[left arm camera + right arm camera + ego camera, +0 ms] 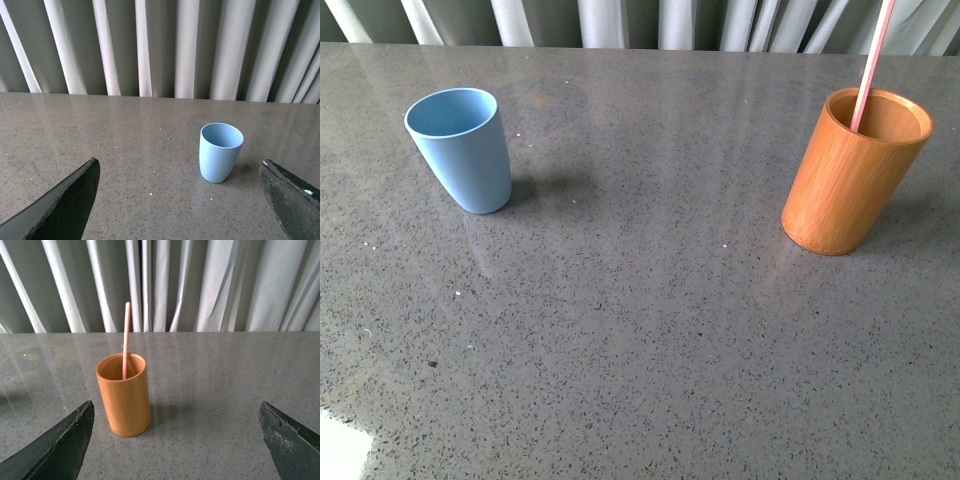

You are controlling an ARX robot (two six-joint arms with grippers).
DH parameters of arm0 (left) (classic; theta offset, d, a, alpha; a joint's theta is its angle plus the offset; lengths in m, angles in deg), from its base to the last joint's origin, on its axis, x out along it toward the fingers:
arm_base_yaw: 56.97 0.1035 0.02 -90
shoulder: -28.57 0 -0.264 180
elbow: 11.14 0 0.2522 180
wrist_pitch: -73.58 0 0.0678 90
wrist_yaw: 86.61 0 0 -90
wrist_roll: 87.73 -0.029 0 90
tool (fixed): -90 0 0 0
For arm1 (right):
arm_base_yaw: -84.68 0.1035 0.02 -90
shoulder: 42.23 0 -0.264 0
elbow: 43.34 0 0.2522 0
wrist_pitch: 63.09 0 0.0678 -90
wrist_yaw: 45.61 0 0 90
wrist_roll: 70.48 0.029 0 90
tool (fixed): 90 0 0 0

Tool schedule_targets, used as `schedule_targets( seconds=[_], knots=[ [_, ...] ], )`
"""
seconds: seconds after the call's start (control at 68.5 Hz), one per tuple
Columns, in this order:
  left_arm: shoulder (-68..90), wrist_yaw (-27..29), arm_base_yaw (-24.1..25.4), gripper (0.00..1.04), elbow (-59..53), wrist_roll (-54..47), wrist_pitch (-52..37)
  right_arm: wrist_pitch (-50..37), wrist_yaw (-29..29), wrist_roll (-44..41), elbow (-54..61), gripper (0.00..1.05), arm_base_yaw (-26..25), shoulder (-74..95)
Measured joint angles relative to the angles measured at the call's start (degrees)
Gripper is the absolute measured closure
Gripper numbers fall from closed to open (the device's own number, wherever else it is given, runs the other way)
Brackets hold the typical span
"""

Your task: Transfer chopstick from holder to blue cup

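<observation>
Claws gape, released: left claw [178,161], right claw [176,404]; thin pinkish-red chopstick [871,65] leans in orange-brown wooden cylinder holder [850,180] at right; light-blue plastic cup [465,155] stands upright at left

text: none readable | labels: none | brands: none | numbers: none | signs: none

Light-blue matte blue cup [460,148]; orange-brown holder [850,175] with bamboo-like grain. Pinkish-red chopstick [871,66] with a pale streak. Grey speckled table [640,340], pale grey-white pleated curtains [160,47]
</observation>
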Motion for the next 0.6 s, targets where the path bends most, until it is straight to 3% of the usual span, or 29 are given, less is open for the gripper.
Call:
schedule_targets(
  seconds=[0.526,0.599],
  knots=[
    [0.09,0.07,-0.02,0.09,0.04,0.24,0.11,0.0,0.0,0.02,-0.02,0.09,0.0,0.0],
    [6.19,1.44,-0.72,0.09,4.96,6.1,12.24,0.02,0.02,0.0,-0.02,0.09,0.0,-0.02]
  ],
)
